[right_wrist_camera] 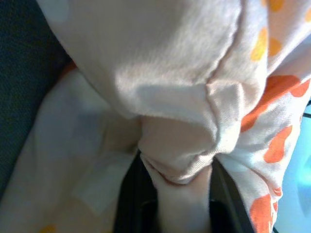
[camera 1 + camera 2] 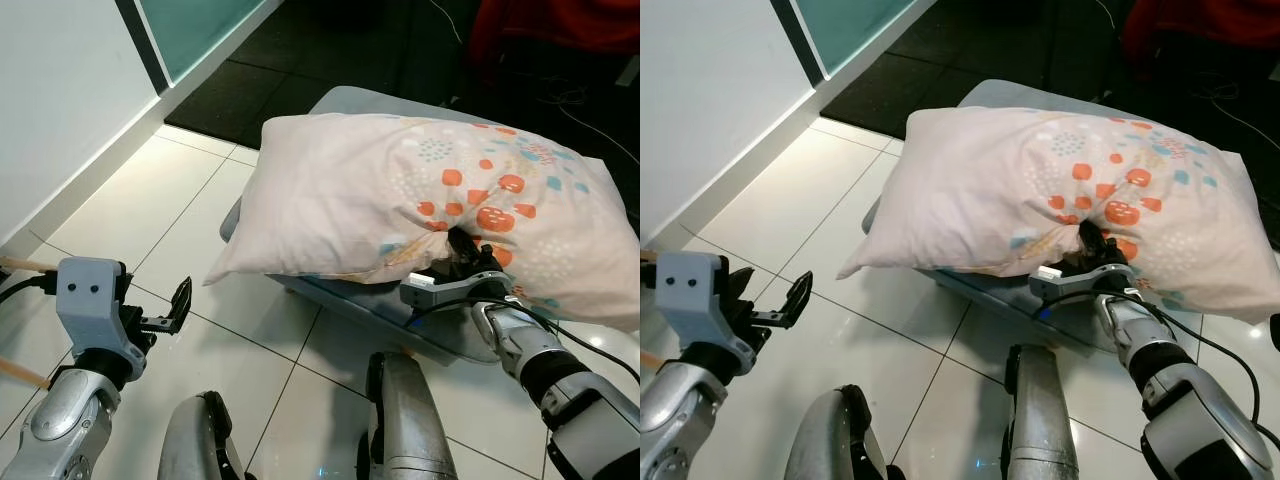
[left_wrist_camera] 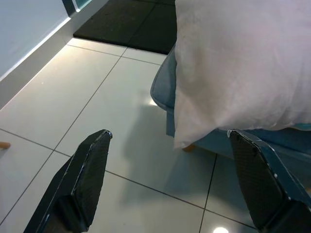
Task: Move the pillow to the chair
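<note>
A pale pink pillow (image 2: 400,190) with orange and teal spots lies across a blue-grey upholstered seat (image 2: 380,300). My right gripper (image 2: 462,248) is shut on a bunched fold of the pillow's fabric at its near edge; in the right wrist view the cloth (image 1: 180,150) is pinched between the two black fingers. My left gripper (image 2: 172,312) hangs open over the white tiles, left of the pillow's near left corner (image 3: 187,138), with nothing between its fingers (image 3: 90,170).
White tiled floor (image 2: 150,200) spreads left of the seat, bounded by a white wall (image 2: 50,90) with a glass panel. Black mat (image 2: 260,70) lies beyond the seat. Red fabric (image 2: 560,20) and cables sit at the back right. My legs (image 2: 400,420) stand below.
</note>
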### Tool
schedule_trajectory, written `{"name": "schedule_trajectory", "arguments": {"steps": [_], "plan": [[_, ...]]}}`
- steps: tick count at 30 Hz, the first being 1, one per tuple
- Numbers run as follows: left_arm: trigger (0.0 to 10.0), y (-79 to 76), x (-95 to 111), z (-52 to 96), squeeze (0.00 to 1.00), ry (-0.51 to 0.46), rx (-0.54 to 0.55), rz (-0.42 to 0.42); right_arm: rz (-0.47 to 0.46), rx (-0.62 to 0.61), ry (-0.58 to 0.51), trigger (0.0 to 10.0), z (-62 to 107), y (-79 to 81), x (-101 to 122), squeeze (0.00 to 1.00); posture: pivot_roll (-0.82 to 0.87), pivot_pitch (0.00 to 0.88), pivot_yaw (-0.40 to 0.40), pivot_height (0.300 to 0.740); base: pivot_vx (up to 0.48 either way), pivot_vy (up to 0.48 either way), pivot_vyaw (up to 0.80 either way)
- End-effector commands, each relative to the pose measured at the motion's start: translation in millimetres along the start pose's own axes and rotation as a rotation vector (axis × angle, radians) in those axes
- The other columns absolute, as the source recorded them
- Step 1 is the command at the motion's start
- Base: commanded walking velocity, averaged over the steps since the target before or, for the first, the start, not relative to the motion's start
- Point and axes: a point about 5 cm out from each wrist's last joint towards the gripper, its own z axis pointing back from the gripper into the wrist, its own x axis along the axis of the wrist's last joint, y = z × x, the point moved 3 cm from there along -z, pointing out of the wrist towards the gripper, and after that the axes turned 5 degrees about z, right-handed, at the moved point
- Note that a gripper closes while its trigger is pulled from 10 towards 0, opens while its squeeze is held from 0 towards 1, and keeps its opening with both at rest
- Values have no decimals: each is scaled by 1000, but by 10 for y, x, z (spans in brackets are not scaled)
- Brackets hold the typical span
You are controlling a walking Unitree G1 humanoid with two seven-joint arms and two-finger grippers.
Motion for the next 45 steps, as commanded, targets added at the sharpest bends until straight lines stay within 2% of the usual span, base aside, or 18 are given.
{"name": "schedule_trajectory", "arguments": {"steps": [1,14,16,17,18,19,20,22,23,25,26,28,30,31,33,34,36,45], "plan": [[10000,21,-35,45,0,26,13,-9,-19,30,17,0,10,36,-60,0,-59,359,54,511,0,0,0],[10000,5,-31,16,0,23,18,2,-108,78,-8,0,-9,32,-89,0,-75,342,45,511,0,0,0],[10000,17,-7,-67,0,5,23,5,-392,207,-49,0,-29,69,81,0,-91,307,39,511,0,0,0],[10000,17,-7,-67,0,5,23,5,-392,207,-49,0,-29,69,81,0,-91,307,39,511,0,0,0],[10000,27,5,-100,0,-4,26,6,-526,253,-88,0,-42,48,193,0,-93,303,39,511,0,0,0],[10000,27,5,-100,0,-4,26,6,-526,253,-88,0,-42,48,193,0,-93,303,39,511,0,0,0],[10000,36,16,-136,0,-15,31,11,-651,269,-158,0,-54,-28,331,0,-104,283,34,511,0,0,0],[10000,36,16,-136,0,-15,31,11,-651,269,-158,0,-54,-28,331,0,-104,283,34,511,0,0,0],[10000,41,14,-171,0,-22,35,17,-741,280,-200,0,-69,-93,429,0,-113,263,30,511,0,0,0],[10000,41,14,-171,0,-22,35,17,-741,280,-200,0,-69,-93,429,0,-113,263,30,511,0,0,0],[10000,26,14,-216,0,-34,35,25,-862,279,-266,0,-81,-218,570,0,-123,233,27,511,0,0,0],[10000,26,14,-216,0,-34,35,25,-862,279,-266,0,-81,-218,570,0,-123,233,27,511,0,0,0],[10000,-28,5,-340,0,-64,32,63,-1238,281,-370,0,-115,-610,779,0,-149,151,18,516,0,0,0],[10000,-57,-3,-385,0,-74,32,86,-1364,277,-418,0,-97,-767,824,0,-154,125,13,521,0,0,0],[10000,-57,-3,-385,0,-74,32,86,-1364,277,-418,0,-97,-767,824,0,-154,125,13,521,0,0,0],[10000,-86,-18,-421,0,-78,32,104,-1439,278,-453,0,-74,-853,839,0,-161,102,10,526,0,0,0],[10000,-171,-34,-477,0,-89,20,129,-1473,274,-486,0,-41,-902,798,0,-171,64,2,536,0,0,0],[10000,-251,-49,-558,0,-107,7,152,-1475,247,-493,0,-78,-985,612,0,-188,35,-4,561,0,0,0]]}}
